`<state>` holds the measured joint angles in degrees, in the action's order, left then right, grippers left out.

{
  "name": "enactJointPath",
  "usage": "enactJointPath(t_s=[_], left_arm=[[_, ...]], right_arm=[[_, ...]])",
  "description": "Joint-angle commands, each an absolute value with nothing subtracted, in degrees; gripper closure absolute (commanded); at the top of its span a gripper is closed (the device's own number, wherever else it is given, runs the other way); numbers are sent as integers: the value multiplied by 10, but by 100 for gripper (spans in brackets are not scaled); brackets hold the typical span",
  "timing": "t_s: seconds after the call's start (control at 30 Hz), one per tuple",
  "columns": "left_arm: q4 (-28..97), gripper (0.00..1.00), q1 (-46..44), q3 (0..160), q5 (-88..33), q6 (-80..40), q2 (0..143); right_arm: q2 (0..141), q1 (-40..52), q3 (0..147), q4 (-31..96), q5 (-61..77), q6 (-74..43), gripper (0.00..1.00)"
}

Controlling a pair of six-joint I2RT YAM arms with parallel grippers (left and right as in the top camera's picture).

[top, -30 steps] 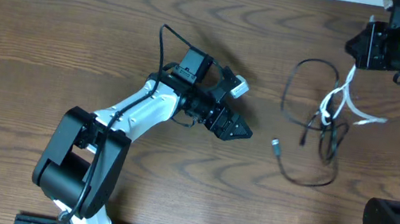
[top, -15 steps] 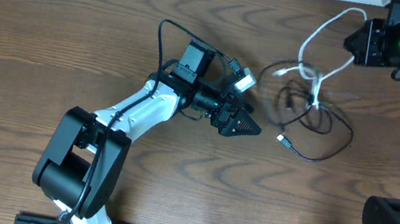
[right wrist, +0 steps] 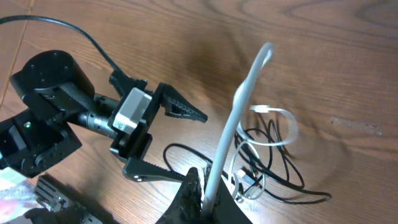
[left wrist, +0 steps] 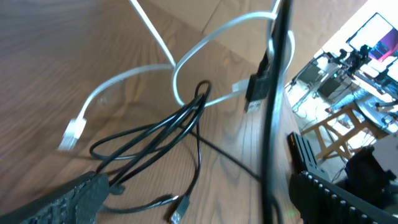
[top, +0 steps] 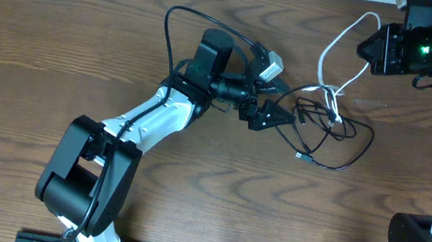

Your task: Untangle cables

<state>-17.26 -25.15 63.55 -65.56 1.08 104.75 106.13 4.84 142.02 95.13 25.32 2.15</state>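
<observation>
Two cords tangled on table, right of centre. My right gripper pinches white cord, holding it raised to separate loops; left gripper wide open, empty, hovering beside the tangle

Even bright light; wrist views slightly blurred.

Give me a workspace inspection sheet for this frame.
Surface: wooden table, brown grain.
Job's things: white cable lifted at one end; black cable looped on the table, tangled with it.
Clutter: nothing seen.
Grippers: left gripper open beside the tangle; right gripper shut on the white cable.
Cables: left arm's own black wire arcs free.
Surroundings: workshop gear beyond the table edge.
</observation>
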Motion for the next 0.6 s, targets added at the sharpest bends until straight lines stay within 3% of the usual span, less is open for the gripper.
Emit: enactJointPath(t_s=[0.0, 0.03, 0.17, 0.4, 0.57], left_arm=[[-186, 69, -270, 640, -646, -18, 1048], [-185, 92, -274, 640, -638, -18, 1048], [-180, 93, -288, 640, -608, -18, 1048], [-66, 92, -264, 640, -394, 2, 1048], [-9, 93, -200, 640, -394, 49, 1048]], right_arm=[[1065, 49, 1423, 949, 265, 31, 99], [1065, 49, 1423, 949, 265, 31, 99], [1065, 49, 1423, 949, 265, 31, 99], [1065, 35, 1423, 946, 246, 33, 99], [1065, 5, 1423, 940, 239, 33, 99]])
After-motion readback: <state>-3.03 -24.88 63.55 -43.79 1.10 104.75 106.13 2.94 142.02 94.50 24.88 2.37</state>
